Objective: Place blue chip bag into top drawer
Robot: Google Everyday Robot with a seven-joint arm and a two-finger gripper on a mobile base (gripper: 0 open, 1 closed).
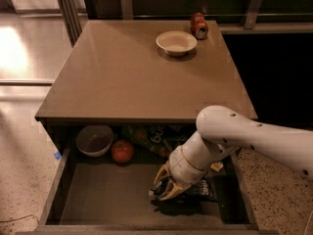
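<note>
My hand is down inside the top drawer, low over its floor toward the front right. The blue chip bag lies right under and beside it, resting on the drawer floor as far as I can judge. Whether my hand is clamped on the bag or has already let go, I cannot tell.

So I judge the job to be nearly done: the drawer stands pulled out and the bag is within its walls. What is left is to be sure the bag is released and then to lift my arm clear without dragging it back out.

At the back of the drawer sit a grey bowl, a red fruit just beside it, and a green chip bag (not the one I care about), all apart from my bag. On the counter above are a pale bowl and a tipped can, well away. My forearm passes in front of the counter's front right corner, so that is what I must mind when I rise.
</note>
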